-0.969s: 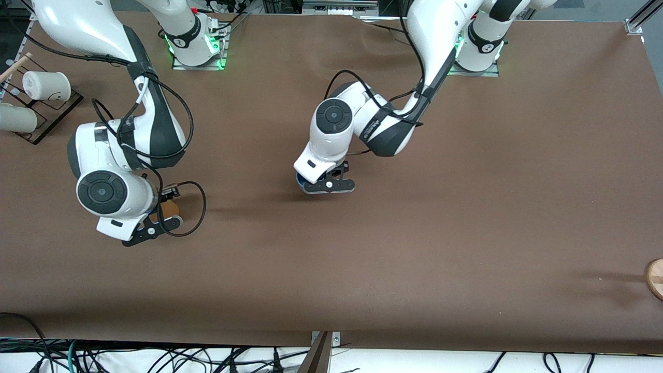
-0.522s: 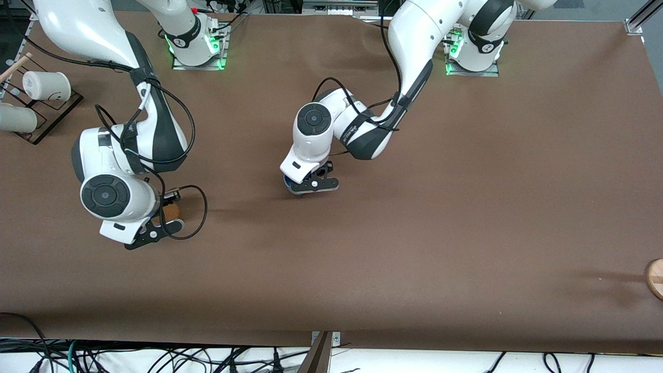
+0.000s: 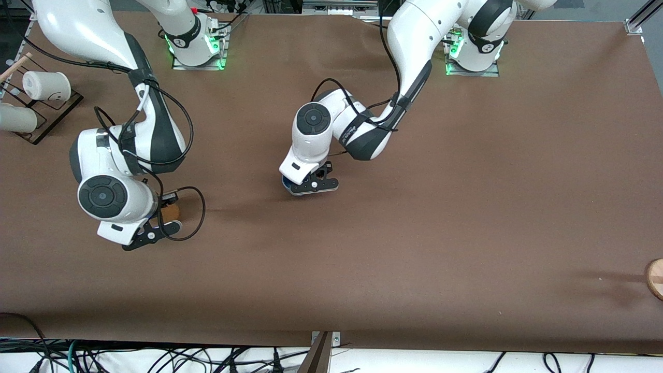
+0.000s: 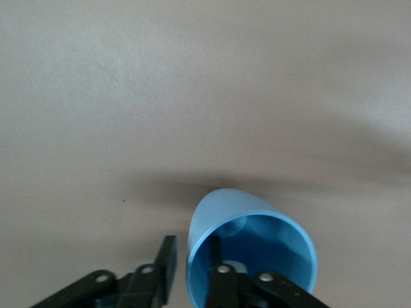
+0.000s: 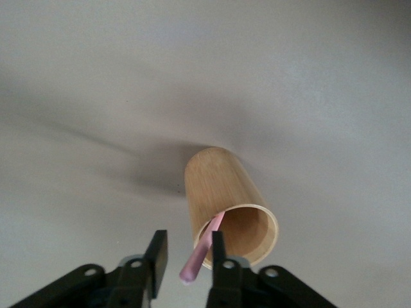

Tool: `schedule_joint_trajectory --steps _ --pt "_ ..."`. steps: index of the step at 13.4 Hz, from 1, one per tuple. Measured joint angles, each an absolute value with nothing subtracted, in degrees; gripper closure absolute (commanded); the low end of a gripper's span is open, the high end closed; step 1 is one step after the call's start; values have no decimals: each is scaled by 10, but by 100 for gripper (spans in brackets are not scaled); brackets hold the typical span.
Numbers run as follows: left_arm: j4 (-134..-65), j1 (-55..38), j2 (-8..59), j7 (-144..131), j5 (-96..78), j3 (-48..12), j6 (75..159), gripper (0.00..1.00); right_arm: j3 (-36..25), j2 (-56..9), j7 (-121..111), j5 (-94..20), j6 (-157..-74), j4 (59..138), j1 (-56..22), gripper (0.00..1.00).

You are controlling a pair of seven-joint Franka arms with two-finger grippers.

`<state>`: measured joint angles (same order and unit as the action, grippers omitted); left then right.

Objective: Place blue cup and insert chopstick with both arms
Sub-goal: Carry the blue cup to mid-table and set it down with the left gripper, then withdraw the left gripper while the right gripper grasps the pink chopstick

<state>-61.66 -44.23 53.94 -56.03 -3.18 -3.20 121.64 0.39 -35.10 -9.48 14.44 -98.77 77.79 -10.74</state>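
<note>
Near the middle of the brown surface (image 3: pixel 414 233), the left hand (image 3: pixel 309 185) is low over the blue cup (image 4: pixel 250 253), and only a small blue edge of the cup shows under it in the front view. The left wrist view shows one finger (image 4: pixel 166 263) outside the cup wall and the other inside the cup, so the wall lies between them; I cannot tell if they really press it. The cup stands with its opening up, and its inside is a brighter blue. Toward the right arm's end of the surface, the right hand (image 5: pixel 186 256) is over the wooden cup (image 5: pixel 228 205), which stands upright on the surface. The chopstick (image 5: pixel 202 253) leans out of this wooden cup, with its lower part inside and its pink upper end between the two fingers of the right hand. These fingers are narrow around the stick, but whether they touch it is not clear. A rack with white cups (image 3: pixel 45 85) stands at the edge of the surface, at the right arm's end.
</note>
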Motion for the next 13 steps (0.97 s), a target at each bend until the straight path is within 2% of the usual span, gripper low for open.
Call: schedule_joint_trajectory --steps 3,5,9,13 --pt "-604 -429 533 -561 -40 -30 1208 0 1 -351 -96 144 -988 777 -107 79" --pt "-591 -402 509 -553 -44 -28 1164 0 1 -351 -96 144 -987 776 -107 84" --pt "-581 -320 399 -432 -44 -23 1013 0 1 -351 -96 144 -987 774 -107 94" --pt "-609 -223 298 -291 -44 -21 929 0 0 -351 -96 145 -984 772 -107 99"
